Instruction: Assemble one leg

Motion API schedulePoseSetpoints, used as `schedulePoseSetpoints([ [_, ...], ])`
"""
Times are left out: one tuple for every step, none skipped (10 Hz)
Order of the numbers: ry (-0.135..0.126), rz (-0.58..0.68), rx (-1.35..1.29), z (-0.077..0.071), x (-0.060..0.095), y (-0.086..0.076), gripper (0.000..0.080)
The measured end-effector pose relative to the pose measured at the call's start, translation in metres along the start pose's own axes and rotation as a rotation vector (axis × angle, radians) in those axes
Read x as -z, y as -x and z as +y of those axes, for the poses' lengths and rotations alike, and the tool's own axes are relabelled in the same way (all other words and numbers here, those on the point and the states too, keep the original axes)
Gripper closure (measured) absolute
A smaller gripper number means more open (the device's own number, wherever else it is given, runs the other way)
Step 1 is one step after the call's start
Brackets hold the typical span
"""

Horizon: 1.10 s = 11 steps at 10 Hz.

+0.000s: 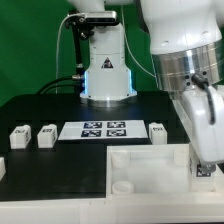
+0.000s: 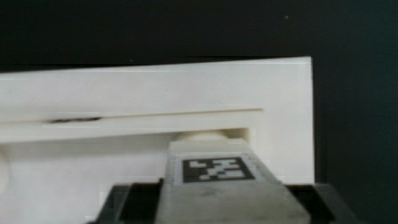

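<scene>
In the wrist view my gripper (image 2: 222,205) is shut on a white leg (image 2: 217,150). Its black-and-white tag faces the camera, and dark fingers (image 2: 135,204) press it on both sides. The leg hangs over the large white tabletop (image 2: 107,100), near a shadowed groove and the tabletop's edge. In the exterior view my gripper (image 1: 206,162) is low over the tabletop's (image 1: 140,160) corner at the exterior view's right, and the held leg is partly hidden there. Three more legs stand on the black table, two (image 1: 19,133) (image 1: 46,135) at the exterior view's left and one (image 1: 157,131) beside the marker board.
The marker board (image 1: 104,129) lies flat behind the tabletop. The arm's base (image 1: 105,70) with cables stands at the back. A small white part (image 1: 2,166) shows at the exterior view's left edge. The arm's wrist (image 1: 190,60) looms over the exterior view's right side.
</scene>
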<state>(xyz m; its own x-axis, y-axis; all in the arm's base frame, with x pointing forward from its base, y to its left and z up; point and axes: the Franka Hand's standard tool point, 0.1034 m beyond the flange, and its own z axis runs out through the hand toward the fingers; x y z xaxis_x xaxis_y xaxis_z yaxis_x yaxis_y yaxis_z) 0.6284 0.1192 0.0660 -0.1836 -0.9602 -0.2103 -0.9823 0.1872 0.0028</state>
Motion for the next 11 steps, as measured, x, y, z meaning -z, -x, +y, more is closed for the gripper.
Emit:
schedulePoseSetpoints([
  [0.001, -0.001, -0.101, 0.001, -0.001, 0.001, 0.0503],
  [-0.002, 0.0, -0.17, 0.0, 0.0, 0.0, 0.0503],
  [-0.008, 0.008, -0.241, -0.001, 0.0, -0.001, 0.0503],
  [-0.009, 0.014, -0.228, -0.001, 0.001, -0.002, 0.0502],
  [-0.006, 0.014, -0.225, 0.0, 0.0, -0.002, 0.0395],
  [-0.006, 0.014, -0.224, 0.0, -0.001, -0.002, 0.0395],
  [-0.006, 0.014, -0.222, 0.0, -0.001, -0.002, 0.0261],
  [-0.005, 0.015, -0.216, 0.001, -0.001, -0.001, 0.0173],
  [-0.003, 0.013, -0.182, 0.006, 0.004, 0.0, 0.0157],
  [-0.004, 0.008, -0.163, 0.012, 0.014, 0.003, 0.0157],
  [-0.015, -0.001, -0.154, 0.014, 0.028, 0.008, 0.0157],
])
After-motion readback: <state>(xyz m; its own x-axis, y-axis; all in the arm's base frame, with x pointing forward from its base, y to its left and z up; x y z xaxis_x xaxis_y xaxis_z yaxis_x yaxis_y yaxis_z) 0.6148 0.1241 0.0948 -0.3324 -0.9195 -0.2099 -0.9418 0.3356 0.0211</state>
